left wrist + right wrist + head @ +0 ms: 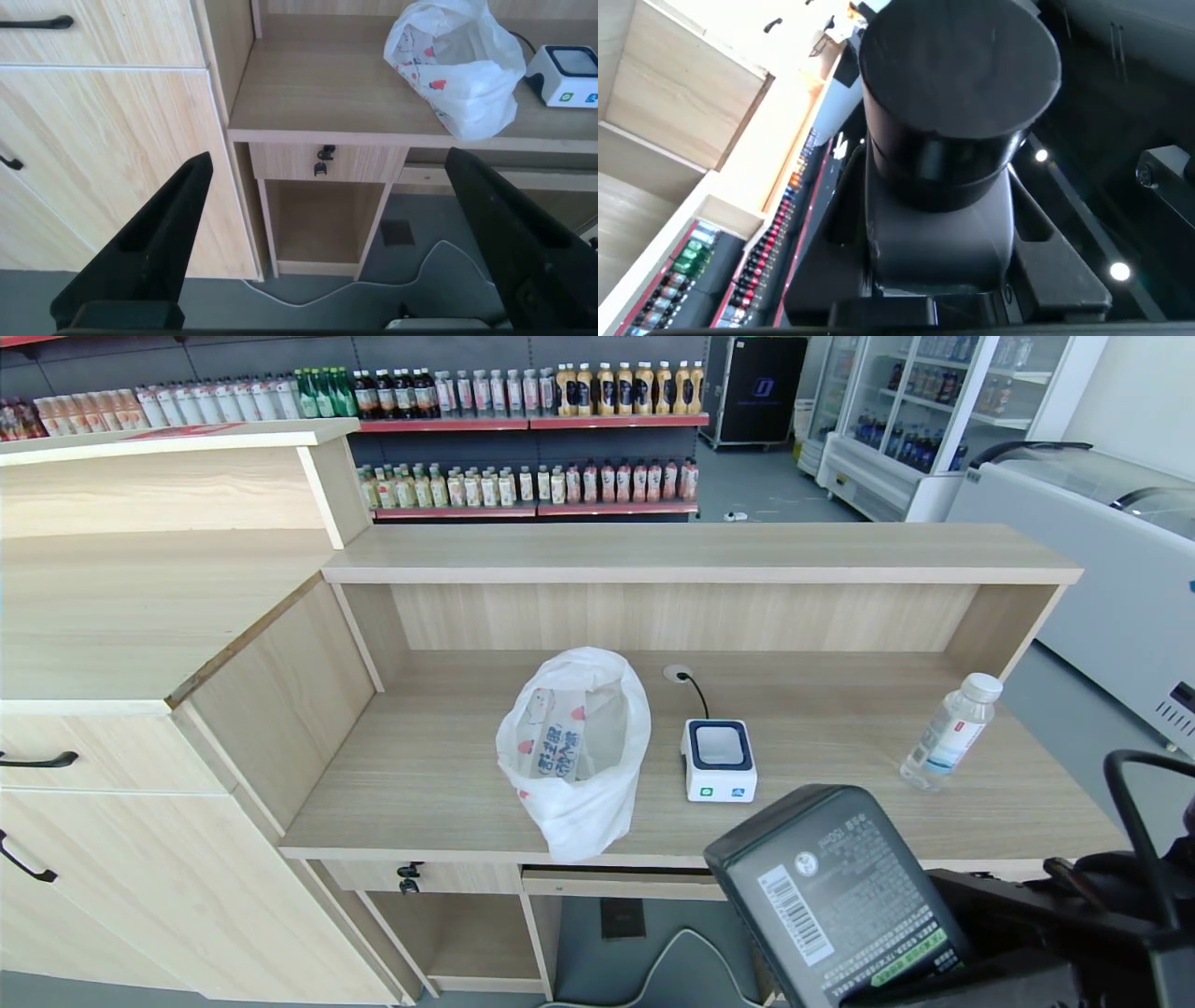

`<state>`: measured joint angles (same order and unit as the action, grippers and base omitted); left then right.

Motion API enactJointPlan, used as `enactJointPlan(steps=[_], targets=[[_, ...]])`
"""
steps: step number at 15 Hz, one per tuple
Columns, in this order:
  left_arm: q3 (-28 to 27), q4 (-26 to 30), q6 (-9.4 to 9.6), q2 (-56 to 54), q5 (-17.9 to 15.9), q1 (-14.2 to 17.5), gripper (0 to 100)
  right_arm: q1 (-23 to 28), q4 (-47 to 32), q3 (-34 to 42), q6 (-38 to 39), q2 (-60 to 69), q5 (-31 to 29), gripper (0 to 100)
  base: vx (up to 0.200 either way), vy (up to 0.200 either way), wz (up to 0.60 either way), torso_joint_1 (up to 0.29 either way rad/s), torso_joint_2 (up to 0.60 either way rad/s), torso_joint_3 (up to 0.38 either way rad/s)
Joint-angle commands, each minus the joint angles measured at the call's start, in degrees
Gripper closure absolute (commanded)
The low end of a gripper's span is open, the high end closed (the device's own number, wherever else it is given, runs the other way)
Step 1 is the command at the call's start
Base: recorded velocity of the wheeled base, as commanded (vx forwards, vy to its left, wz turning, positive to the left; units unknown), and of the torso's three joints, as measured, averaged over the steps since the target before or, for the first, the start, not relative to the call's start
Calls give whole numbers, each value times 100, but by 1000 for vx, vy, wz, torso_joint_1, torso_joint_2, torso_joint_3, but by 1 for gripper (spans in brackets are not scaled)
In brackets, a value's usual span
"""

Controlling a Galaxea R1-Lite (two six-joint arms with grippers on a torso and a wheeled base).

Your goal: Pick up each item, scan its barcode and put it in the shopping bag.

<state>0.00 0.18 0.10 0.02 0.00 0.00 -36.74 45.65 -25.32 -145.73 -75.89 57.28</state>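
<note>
My right gripper [943, 971] is shut on a black flat-sided container [831, 896], holding it in the air in front of the counter's front edge, low on the right. Its white barcode label faces up toward the head camera. In the right wrist view the container's round black cap [957, 93] stands out from my right gripper [938, 261]. The white scanner [717, 758] sits mid-counter, with the white shopping bag [574, 747] just to its left, mouth open. My left gripper [327, 280] hangs open and empty above counter height, the bag [458, 65] beyond it.
A clear water bottle [950, 733] with a white cap stands on the counter [420, 775] at the right. A raised shelf backs the counter, and a taller cabinet [140, 616] closes its left side. A drawer with keys [322, 166] sits under the counter's edge.
</note>
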Motion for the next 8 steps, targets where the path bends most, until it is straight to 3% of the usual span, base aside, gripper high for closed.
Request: enactJointPlan(steps=[1,8], targets=[[0,-1,-10,-2,0,0,0,80,-276,-17,-131,74,64,100,0,0,0,0,0,0],[0,-1,-1,-2,0,0,0,106,-505,-43,-158,206,81,100,0,0,0,0,0,0]])
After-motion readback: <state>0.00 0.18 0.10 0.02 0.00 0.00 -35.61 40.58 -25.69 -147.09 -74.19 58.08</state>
